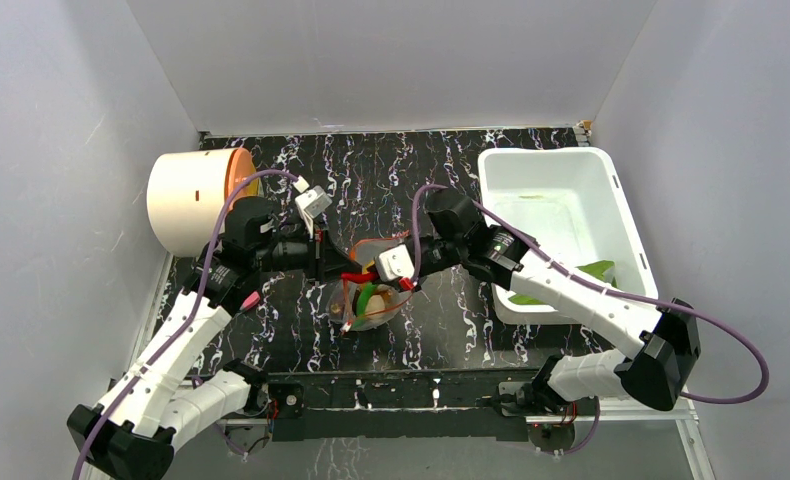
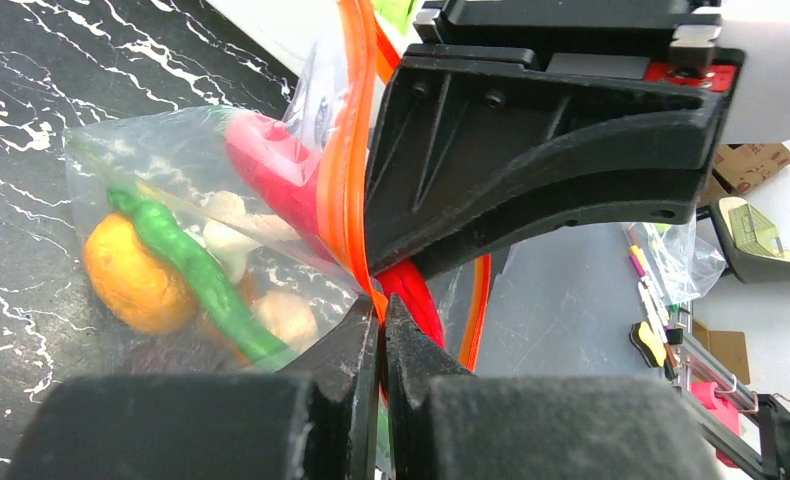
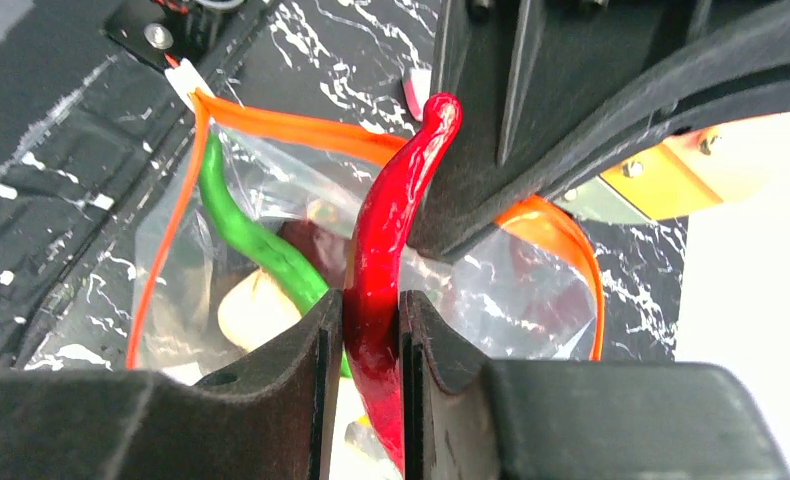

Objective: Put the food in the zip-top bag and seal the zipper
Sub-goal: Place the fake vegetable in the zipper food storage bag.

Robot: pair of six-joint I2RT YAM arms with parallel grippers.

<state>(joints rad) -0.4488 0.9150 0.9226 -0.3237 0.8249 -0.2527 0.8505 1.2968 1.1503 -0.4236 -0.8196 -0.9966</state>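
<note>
The table [image 1: 371, 170] is black with white marble veining, and it shines a little under the light. Plain pale walls [image 1: 61, 150] close it in on the left, the far side and the right. At its near edge a dark rail [image 1: 391, 392] carries both arm bases.

At the far left a cream cylinder [image 1: 186, 200] with an orange rim lies on its side. At the far right stands a white bin [image 1: 546, 152] with a green piece [image 1: 596, 270] in it.

The zip-top bag [image 1: 371, 300] sits at the middle of the table, between the two arms, with its mouth open. Through the clear film show an orange fruit [image 2: 126, 275], a green pepper [image 2: 191, 260] and a whitish garlic piece [image 2: 226, 235].

The left claw [image 2: 381, 310] is pressed together on the zipper [image 2: 346, 180], pinching the orange-red strip at the mouth edge. The right claw [image 3: 369, 300] is clamped on the red chilli [image 3: 391, 200], which stands across the open mouth with its curled tip above the strip; part of it shows through the film.

Past the enclosure, the left wrist view catches cardboard boxes [image 2: 751, 165]
</note>
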